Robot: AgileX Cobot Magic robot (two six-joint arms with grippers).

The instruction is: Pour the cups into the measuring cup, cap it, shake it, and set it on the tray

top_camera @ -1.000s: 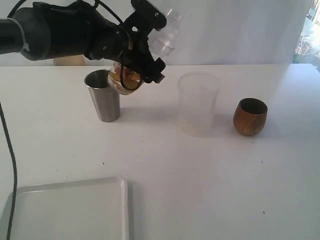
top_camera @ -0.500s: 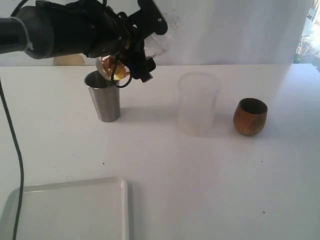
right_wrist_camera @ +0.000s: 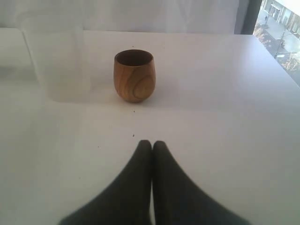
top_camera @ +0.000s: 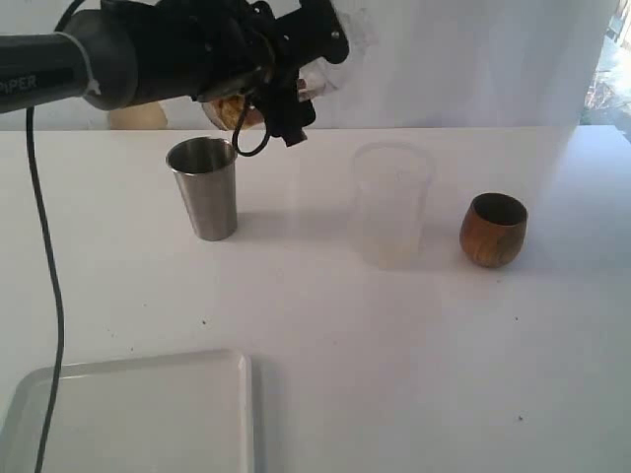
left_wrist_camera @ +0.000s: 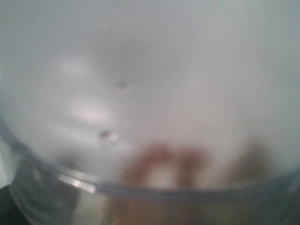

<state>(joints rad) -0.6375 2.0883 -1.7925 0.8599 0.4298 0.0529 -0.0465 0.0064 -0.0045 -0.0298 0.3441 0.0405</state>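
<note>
My left gripper (top_camera: 294,71) is raised above the table at the back left, shut on the clear measuring cup (top_camera: 239,108), which lies tilted with brown contents at its lower end. Its clear upper end (top_camera: 343,39) pokes past the fingers; I cannot make out the cap. In the left wrist view the blurred clear cup wall (left_wrist_camera: 140,93) fills the frame, with brown contents (left_wrist_camera: 164,164) low down. The steel tumbler (top_camera: 204,187) stands below the gripper. At the right sits the wooden cup (top_camera: 492,230) (right_wrist_camera: 134,75). My right gripper (right_wrist_camera: 152,143) is shut and empty, short of the wooden cup.
A frosted translucent cup (top_camera: 391,202) (right_wrist_camera: 56,65) stands between the tumbler and the wooden cup. The white tray (top_camera: 138,414) lies at the front left corner. A black cable (top_camera: 44,256) hangs down along the left side.
My left gripper has swung the measuring cup upward and a little back, from beside the tumbler's rim to well above it. The brown contents have shifted inside. The right gripper's earlier state is not shown.
</note>
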